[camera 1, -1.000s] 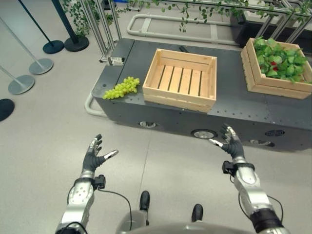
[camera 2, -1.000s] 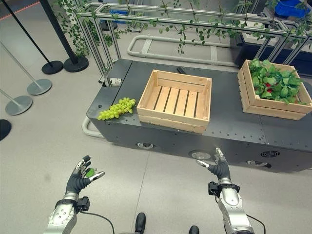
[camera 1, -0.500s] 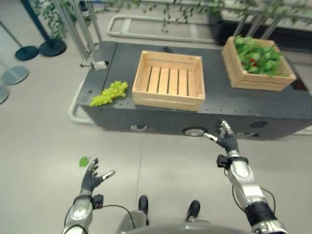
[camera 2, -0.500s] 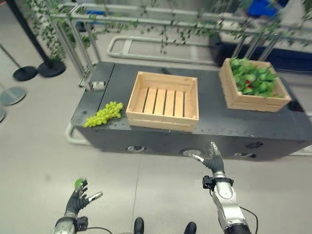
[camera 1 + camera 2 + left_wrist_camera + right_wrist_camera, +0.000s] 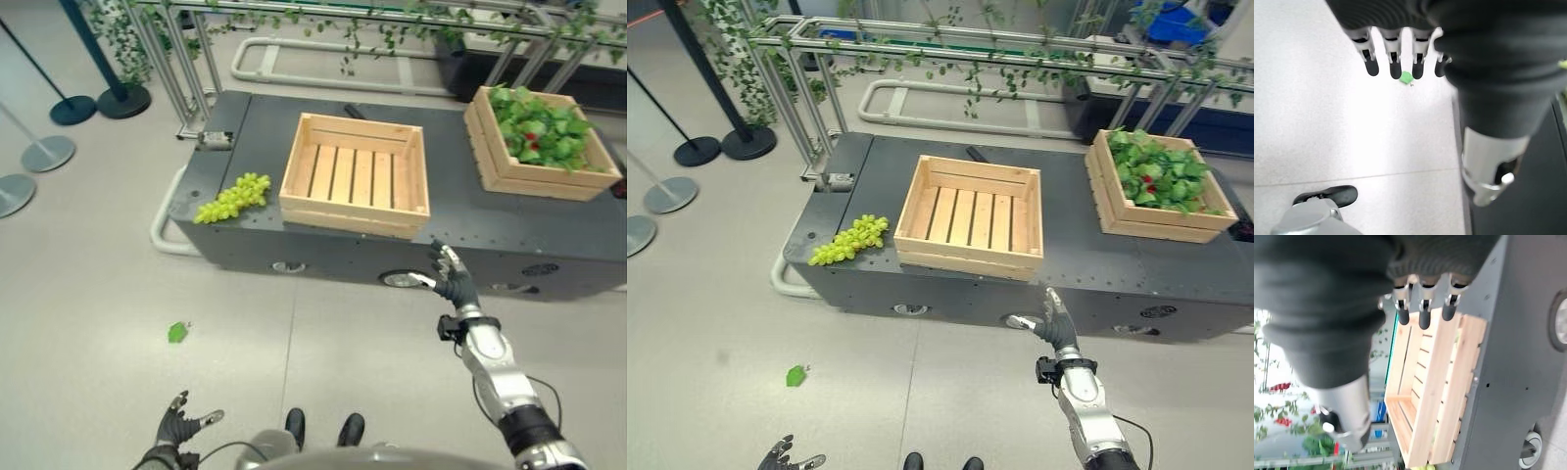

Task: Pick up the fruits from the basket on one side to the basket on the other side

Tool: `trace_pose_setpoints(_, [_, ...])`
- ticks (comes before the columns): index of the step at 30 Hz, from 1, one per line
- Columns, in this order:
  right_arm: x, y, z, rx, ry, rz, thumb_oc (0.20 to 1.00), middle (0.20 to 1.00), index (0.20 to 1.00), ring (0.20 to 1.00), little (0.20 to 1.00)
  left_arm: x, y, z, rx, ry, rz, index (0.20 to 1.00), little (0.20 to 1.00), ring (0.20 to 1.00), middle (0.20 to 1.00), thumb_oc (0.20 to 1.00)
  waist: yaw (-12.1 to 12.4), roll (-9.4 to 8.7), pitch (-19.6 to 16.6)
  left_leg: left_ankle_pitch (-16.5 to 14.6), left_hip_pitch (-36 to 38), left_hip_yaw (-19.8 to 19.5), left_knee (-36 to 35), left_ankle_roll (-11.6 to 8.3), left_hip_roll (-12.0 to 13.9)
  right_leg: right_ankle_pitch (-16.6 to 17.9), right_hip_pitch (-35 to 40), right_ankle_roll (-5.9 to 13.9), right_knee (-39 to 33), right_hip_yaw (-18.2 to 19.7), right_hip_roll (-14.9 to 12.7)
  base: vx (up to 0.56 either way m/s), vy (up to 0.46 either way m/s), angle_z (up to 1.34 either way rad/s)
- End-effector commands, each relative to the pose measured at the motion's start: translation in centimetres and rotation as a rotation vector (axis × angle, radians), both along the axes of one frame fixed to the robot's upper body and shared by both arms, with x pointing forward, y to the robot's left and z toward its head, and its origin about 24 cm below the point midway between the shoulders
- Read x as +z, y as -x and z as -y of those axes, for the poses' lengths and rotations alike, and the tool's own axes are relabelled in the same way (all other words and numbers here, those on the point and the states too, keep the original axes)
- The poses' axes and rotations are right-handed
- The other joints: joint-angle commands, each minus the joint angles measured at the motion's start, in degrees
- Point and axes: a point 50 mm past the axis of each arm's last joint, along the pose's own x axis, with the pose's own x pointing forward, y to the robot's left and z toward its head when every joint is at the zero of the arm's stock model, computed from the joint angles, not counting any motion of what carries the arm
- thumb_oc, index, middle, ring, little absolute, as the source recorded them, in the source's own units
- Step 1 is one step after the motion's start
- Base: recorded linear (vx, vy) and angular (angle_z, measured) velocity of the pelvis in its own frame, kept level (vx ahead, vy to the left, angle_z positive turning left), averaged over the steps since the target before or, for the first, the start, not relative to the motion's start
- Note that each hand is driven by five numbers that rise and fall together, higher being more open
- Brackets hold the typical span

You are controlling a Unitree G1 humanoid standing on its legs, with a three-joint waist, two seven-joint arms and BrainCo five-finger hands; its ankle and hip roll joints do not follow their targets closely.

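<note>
Right hand (image 5: 453,279): raised in the lower right of the left eye view, fingers straight and spread, thumb out, empty. It hangs over the floor (image 5: 88,284), just in front of the worktop's (image 5: 460,211) near edge, touching nothing. In its wrist view the fingertips (image 5: 1423,323) point at the wooden slats of the middle crate (image 5: 1435,396).

Left hand (image 5: 181,426): low at the bottom left of the left eye view, fingers loose and splayed, holding nothing. In its wrist view the fingers (image 5: 1393,66) hang straight over pale floor, with a small green leaf (image 5: 1406,77) lying on the floor past the tips.

Leaf (image 5: 177,333) on the floor in the left-centre of the frame, between the left hand and the worktop, well apart from both.

Worktop: dark grey, low, across the upper half of the frame. Middle crate (image 5: 355,173) at centre, wooden, slatted bottom, nothing in it. Grapes (image 5: 233,197), a green bunch, lie on the worktop just beside the crate's left side, near the front left corner, not in any crate. Far crate (image 5: 542,142) at the upper right, wooden, packed with green leaves and a few red fruits (image 5: 530,136) among them.

Behind the worktop: metal rails (image 5: 950,39) hung with leafy vines. Upper left: stanchion bases (image 5: 49,154) on the floor.
</note>
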Motion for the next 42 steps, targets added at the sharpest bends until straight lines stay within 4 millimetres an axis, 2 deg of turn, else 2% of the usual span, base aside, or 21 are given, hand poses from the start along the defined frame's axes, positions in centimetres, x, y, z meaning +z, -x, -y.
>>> trace_pose_setpoints(1, [3.3,-0.3,1.2,-0.002,0.015,0.165,1.0,1.0,1.0,1.0,1.0,0.6,-2.0,0.3,-0.083,-0.036,0.051,1.0,1.0,1.0,1.0,1.0,0.5,0.52,-0.1,11.3,-1.0,1.3,14.9,-7.22,3.8,1.9,1.7,5.56,2.7,-1.0,-5.3,0.15,-0.065,0.34])
trace_pose_setpoints(2, [3.3,0.0,1.7,-0.009,0.024,0.161,1.0,1.0,1.0,1.0,1.0,0.8,-1.9,0.0,-0.064,-0.044,0.062,1.0,1.0,1.0,1.0,1.0,1.2,-0.11,1.1,12.8,-4.8,2.5,21.0,-8.58,4.5,1.1,3.7,4.78,2.4,-1.3,-6.1,0.15,-0.071,0.28])
trace_pose_setpoints(3, [3.3,0.0,1.7,-0.009,0.024,0.16,1.0,1.0,1.0,1.0,1.0,0.8,-1.9,0.0,-0.064,-0.044,0.062,1.0,1.0,1.0,1.0,1.0,1.4,0.18,1.2,12.3,-4.9,2.4,21.7,-8.71,4.9,1.0,3.8,4.69,2.4,-1.2,-5.7,0.2,-0.065,0.1])
trace_pose_setpoints(4, [3.5,0.2,2.1,-0.025,0.031,0.161,1.0,1.0,1.0,1.0,1.0,0.8,-1.7,-0.3,-0.033,-0.047,0.065,1.0,1.0,1.0,1.0,1.0,1.6,-0.34,1.6,12.1,-7.4,4.7,20.7,-7.69,7.8,1.1,5.2,4.97,1.3,-1.8,-6.1,0.1,-0.022,0.05])
trace_pose_setpoints(5, [3.5,0.2,2.1,-0.025,0.031,0.161,1.0,1.0,1.0,1.0,1.0,0.8,-1.7,-0.3,-0.033,-0.047,0.065,1.0,1.0,1.0,1.0,1.0,1.7,-0.34,1.6,12.1,-7.4,4.7,20.7,-7.7,7.8,1.2,5.3,4.97,1.2,-1.7,-6.1,0.22,0.02,0.05])
trace_pose_setpoints(6, [3.3,0.2,2.3,-0.039,0.02,0.158,1.0,1.0,1.0,1.0,1.0,0.7,-1.3,-0.4,-0.015,-0.043,0.058,1.0,1.0,1.0,1.0,1.0,2.1,-0.69,1.4,10.5,-7.0,5.4,14.5,-6.14,10.1,1.3,6.1,5.94,0.2,-2.2,-6.3,0.12,0.039,0.01])
trace_pose_setpoints(7, [3.3,0.2,2.3,-0.039,0.02,0.158,1.0,1.0,1.0,1.0,1.0,0.7,-1.3,-0.4,-0.015,-0.043,0.058,1.0,1.0,1.0,1.0,1.0,2.1,-0.74,1.4,10.6,-6.8,5.5,14.3,-6.13,10.0,1.4,6.1,5.96,0.2,-2.1,-6.3,0.26,0.123,-0.07])
trace_pose_setpoints(8, [3.3,0.2,2.2,-0.038,0.027,0.155,1.0,1.0,1.0,1.0,1.0,0.5,-0.9,-0.4,-0.011,-0.048,0.041,1.0,1.0,1.0,1.0,1.0,2.6,-0.8,0.7,8.3,-5.6,3.6,4.1,-4.78,9.9,1.6,5.9,7.07,-0.4,-1.2,-6.4,0.14,0.084,-0.11])
trace_pose_setpoints(9, [3.3,0.2,2.2,-0.038,0.027,0.155,1.0,1.0,1.0,1.0,1.0,0.5,-0.9,-0.4,-0.011,-0.048,0.042,1.0,1.0,1.0,1.0,1.0,2.6,-0.85,0.8,8.5,-5.3,3.7,3.8,-4.77,9.9,1.6,6.0,7.09,-0.4,-1.1,-6.4,0.18,0.12,-0.11])
trace_pose_setpoints(10, [3.3,0.2,2.2,-0.034,0.029,0.154,1.0,1.0,1.0,1.0,1.0,0.5,-0.9,-0.4,-0.008,-0.05,0.038,1.0,1.0,1.0,1.0,1.0,2.7,-1.02,0.6,8.2,-5.0,1.9,0.7,-4.43,9.5,1.8,5.9,7.41,-0.6,-0.5,-6.5,0.08,0.088,-0.12])
trace_pose_setpoints(11, [3.2,-0.1,2.0,-0.026,0.033,0.15,1.0,1.0,1.0,1.0,1.0,0.3,-0.8,-0.3,-0.006,-0.052,0.03,1.0,1.0,1.0,1.0,1.0,2.9,-1.1,0.4,9.0,-5.1,-0.4,-2.2,-4.65,10.1,1.9,5.8,7.78,-0.7,0.2,-6.6,0.09,0.12,-0.2])
trace_pose_setpoints(12, [3.2,-0.1,2.1,-0.036,0.037,0.15,1.0,1.0,1.0,1.0,1.0,0.3,-0.7,-0.3,-0.012,-0.053,0.022,1.0,1.0,1.0,1.0,1.0,2.9,-1.23,0.8,11.2,-6.9,-1.3,-1.2,-5.61,10.7,2.0,6.3,8.03,-0.9,0.5,-6.8,0.04,0.122,-0.22])
trace_pose_setpoints(14, [3.2,-0.2,2.0,-0.032,0.036,0.15,1.0,1.0,1.0,1.0,1.0,0.4,-0.9,-0.5,-0.012,-0.057,0.028,1.0,1.0,1.0,1.0,1.0,2.4,-1.26,1.0,10.1,-5.7,-1.2,0.3,-5.46,10.6,2.4,6.0,8.0,-0.9,1.1,-6.9,0.02,0.111,-0.1])
trace_pose_setpoints(15, [3.2,-0.4,1.4,-0.01,0.026,0.15,1.0,1.0,1.0,1.0,1.0,0.4,-0.7,-0.7,-0.008,-0.053,0.021,1.0,1.0,1.0,1.0,1.0,2.1,-0.86,0.0,9.2,-2.3,0.2,-5.7,-4.53,10.9,4.0,5.3,8.44,-1.6,1.5,-6.6,0.01,0.215,0.07])
trace_pose_setpoints(16, [2.9,-0.2,1.6,-0.031,0.022,0.142,1.0,1.0,1.0,1.0,1.0,0.3,-1.0,-0.7,-0.018,-0.054,0.007,1.0,1.0,1.0,1.0,1.0,1.7,-1.1,-1.1,9.6,-0.5,1.2,-9.7,-4.37,10.1,5.3,4.3,8.9,-2.6,1.4,-6.7,0.0,0.279,0.02])
trace_pose_setpoints(17, [2.8,-0.2,1.5,-0.034,0.017,0.141,1.0,1.0,1.0,1.0,1.0,0.4,-1.2,-0.7,-0.028,-0.058,0.011,1.0,1.0,1.0,1.0,1.0,1.5,-1.34,-1.5,9.5,0.2,1.4,-10.7,-4.01,9.6,6.0,3.5,9.39,-2.9,1.7,-7.0,-0.03,0.168,0.03])
trace_pose_setpoints(19, [2.7,-0.2,1.3,-0.032,0.008,0.139,1.0,1.0,1.0,1.0,1.0,0.5,-1.5,-0.8,-0.031,-0.062,0.023,1.0,1.0,1.0,1.0,1.0,1.4,-1.61,-1.8,9.3,0.5,1.8,-11.0,-3.66,9.2,6.5,2.7,9.81,-2.9,2.3,-7.4,-0.04,0.159,-0.14])
trace_pose_setpoints(21, [2.3,-0.5,0.6,-0.019,-0.006,0.126,1.0,1.0,1.0,1.0,1.0,1.1,-2.7,-0.9,-0.032,-0.068,0.067,1.0,1.0,1.0,1.0,1.0,1.3,-2.26,-1.8,8.3,0.6,2.4,-10.9,-2.15,8.2,8.0,0.9,10.74,-2.9,3.5,-8.2,-0.06,0.202,-0.13])
trace_pose_setpoints(24, [2.0,-0.7,0.2,-0.032,-0.037,0.12,1.0,1.0,1.0,1.0,1.0,1.7,-3.8,-0.8,-0.048,-0.073,0.111,1.0,1.0,1.0,1.0,1.0,1.3,-2.65,-2.0,8.0,0.8,2.8,-11.6,-1.48,7.3,8.8,-0.2,11.05,-2.9,4.3,-8.4,-0.03,0.118,-0.14])
trace_pose_setpoints(32, [1.4,-0.8,-0.5,-0.019,-0.055,0.097,1.0,1.0,1.0,1.0,1.0,2.3,-3.9,-1.3,-0.047,-0.092,0.135,1.0,1.0,1.0,1.0,1.0,1.1,-3.22,-2.4,6.8,1.1,4.0,-11.0,-0.35,6.2,9.7,-1.2,11.48,-2.9,5.5,-8.3,0.0,0.076,-0.11])
trace_pose_setpoints(42, [0.4,-0.5,-0.8,-0.015,-0.065,0.06,1.0,1.0,1.0,1.0,1.0,1.9,-3.5,-1.2,-0.055,-0.089,0.113,1.0,1.0,1.0,1.0,1.0,0.7,-3.1,-2.8,6.7,1.8,4.7,-10.7,-0.24,6.2,9.3,-0.9,11.04,-2.9,5.0,-7.6,0.0,0.004,-0.03])
